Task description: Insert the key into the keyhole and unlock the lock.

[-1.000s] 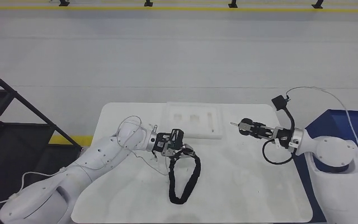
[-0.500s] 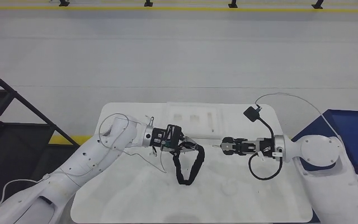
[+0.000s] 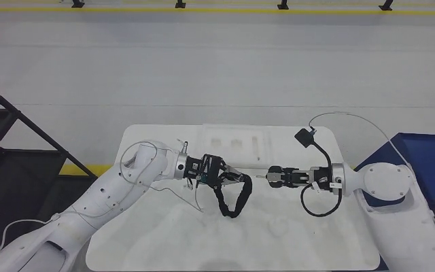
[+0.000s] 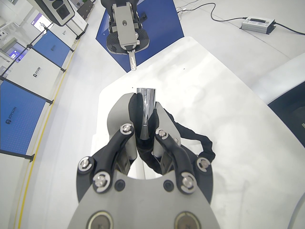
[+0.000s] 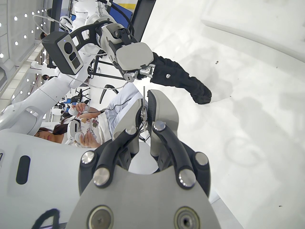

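Observation:
My left gripper (image 3: 228,178) is shut on the lock (image 4: 147,106), a chrome cylinder whose black fabric-covered chain (image 3: 235,197) hangs in a loop down to the white table (image 3: 326,231). The keyhole face (image 5: 129,77) points toward my right gripper (image 3: 270,177). That gripper is shut on the key (image 4: 132,61), whose silver blade points at the lock. A short gap separates the key tip (image 3: 261,177) from the cylinder end (image 3: 245,181). In the right wrist view the key (image 5: 144,96) shows edge-on between the fingers.
A white foam tray (image 3: 234,146) with shallow recesses lies at the back of the table behind both grippers. A blue cabinet (image 3: 408,146) stands off the table's right side, and a black frame (image 3: 27,129) off its left.
The right arm swung left from the table's right side toward the middle. The left gripper carried the lock right and lifted it, so the chain loop shortened. The gap between key and lock narrowed.

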Action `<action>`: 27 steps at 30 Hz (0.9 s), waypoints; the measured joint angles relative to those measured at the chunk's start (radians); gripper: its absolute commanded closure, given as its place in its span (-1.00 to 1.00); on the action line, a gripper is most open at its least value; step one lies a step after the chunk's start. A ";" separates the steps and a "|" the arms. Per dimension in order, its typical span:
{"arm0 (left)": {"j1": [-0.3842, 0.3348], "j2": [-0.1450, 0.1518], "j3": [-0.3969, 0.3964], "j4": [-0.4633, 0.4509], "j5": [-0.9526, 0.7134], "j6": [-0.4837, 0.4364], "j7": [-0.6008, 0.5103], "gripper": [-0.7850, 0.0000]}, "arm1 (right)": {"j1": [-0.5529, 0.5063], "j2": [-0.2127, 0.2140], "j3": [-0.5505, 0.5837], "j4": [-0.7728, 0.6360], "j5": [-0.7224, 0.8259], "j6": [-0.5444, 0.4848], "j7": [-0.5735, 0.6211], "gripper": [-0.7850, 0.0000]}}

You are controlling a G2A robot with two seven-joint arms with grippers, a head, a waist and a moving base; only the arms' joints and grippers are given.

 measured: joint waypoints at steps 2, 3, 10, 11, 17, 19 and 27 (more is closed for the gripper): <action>0.000 0.000 0.000 0.000 0.000 0.000 0.000 1.00 | 0.000 0.000 0.000 0.000 0.000 0.000 0.000 1.00; 0.000 0.000 0.000 0.000 0.000 0.000 0.000 1.00 | 0.000 0.000 0.000 0.000 0.000 0.000 0.000 1.00; 0.033 0.000 -0.018 0.004 -0.050 0.032 -0.024 1.00 | -0.016 0.003 -0.005 -0.030 -0.008 0.029 -0.024 1.00; 0.037 0.000 -0.021 0.004 -0.058 0.032 -0.036 1.00 | -0.017 0.004 -0.006 -0.045 -0.009 0.039 -0.017 1.00; 0.033 -0.007 -0.036 -0.032 -0.067 0.026 -0.080 1.00 | -0.017 0.013 -0.016 -0.161 -0.035 0.139 -0.010 1.00; 0.027 -0.011 -0.037 -0.050 -0.067 0.022 -0.087 1.00 | -0.020 0.015 -0.017 -0.205 -0.045 0.185 -0.021 1.00; 0.008 -0.027 -0.037 -0.072 -0.063 0.011 -0.096 1.00 | -0.041 0.026 -0.008 -0.316 -0.089 0.308 -0.057 1.00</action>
